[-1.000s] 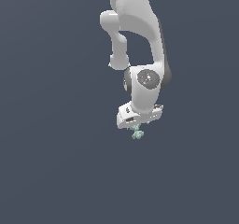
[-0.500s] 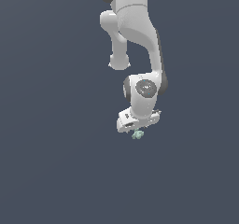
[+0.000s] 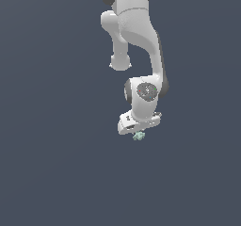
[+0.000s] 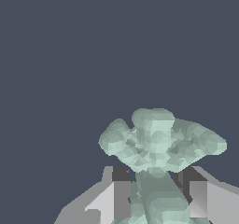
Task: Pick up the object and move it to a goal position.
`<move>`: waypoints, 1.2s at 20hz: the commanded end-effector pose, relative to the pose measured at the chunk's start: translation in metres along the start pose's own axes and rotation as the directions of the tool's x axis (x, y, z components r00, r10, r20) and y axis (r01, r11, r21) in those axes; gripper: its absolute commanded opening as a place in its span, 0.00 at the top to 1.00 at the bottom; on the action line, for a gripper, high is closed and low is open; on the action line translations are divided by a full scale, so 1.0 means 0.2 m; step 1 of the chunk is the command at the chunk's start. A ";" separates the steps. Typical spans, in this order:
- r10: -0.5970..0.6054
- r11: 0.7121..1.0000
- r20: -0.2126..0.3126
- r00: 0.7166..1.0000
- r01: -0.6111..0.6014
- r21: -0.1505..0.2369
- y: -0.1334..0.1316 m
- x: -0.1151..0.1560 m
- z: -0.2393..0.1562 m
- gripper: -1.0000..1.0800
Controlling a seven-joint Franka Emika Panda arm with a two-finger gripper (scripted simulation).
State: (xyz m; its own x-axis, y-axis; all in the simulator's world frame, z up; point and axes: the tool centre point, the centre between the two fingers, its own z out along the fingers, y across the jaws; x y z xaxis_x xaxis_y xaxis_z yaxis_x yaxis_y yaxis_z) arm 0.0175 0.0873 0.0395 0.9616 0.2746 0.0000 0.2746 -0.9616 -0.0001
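Note:
The object [image 3: 139, 136] is a tiny pale mint-green knobbly lump, hanging just under the white hand of the arm in the exterior view. In the wrist view the object [image 4: 158, 143] fills the middle, its lobes spreading past the fingers [image 4: 116, 195] on both sides. My gripper [image 3: 139, 133] is shut on the object, one finger on each side of its stem. In the exterior view the fingertips are mostly hidden by the hand.
Around the arm [image 3: 134, 41] there is only a plain dark grey-blue background in both views. No table edge, container or marker shows.
The hand has come down slightly over the object, and the wrist has tilted a little. The grip on the object is new.

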 end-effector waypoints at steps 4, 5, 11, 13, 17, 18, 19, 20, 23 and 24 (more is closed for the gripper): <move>0.000 1.000 0.000 1.000 0.000 0.000 0.00 0.00 0.00 1.00; 0.000 1.000 0.000 1.000 0.000 0.000 0.00 0.00 0.00 1.00; 0.000 1.000 0.000 1.000 0.000 0.000 0.07 -0.01 -0.06 1.00; 0.000 1.000 0.000 1.000 0.000 0.000 0.12 -0.02 -0.10 1.00; 0.000 1.000 0.000 1.000 0.000 0.000 0.27 -0.04 -0.22 1.00; 0.000 1.000 0.000 1.000 0.000 0.000 0.32 -0.04 -0.26 1.00; 0.000 1.000 0.000 1.000 0.000 0.000 0.36 -0.05 -0.30 1.00; 0.000 1.000 0.000 1.000 0.000 0.000 0.40 -0.05 -0.33 1.00; 0.000 1.000 0.000 1.000 0.000 0.000 0.52 -0.06 -0.43 1.00; 0.000 1.000 0.000 1.000 0.000 0.000 0.55 -0.06 -0.46 1.00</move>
State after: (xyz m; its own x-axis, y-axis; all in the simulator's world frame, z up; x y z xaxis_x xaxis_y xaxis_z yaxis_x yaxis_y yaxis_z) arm 0.0339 -0.0123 0.1218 0.9619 0.2733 0.0011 0.2733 -0.9619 0.0003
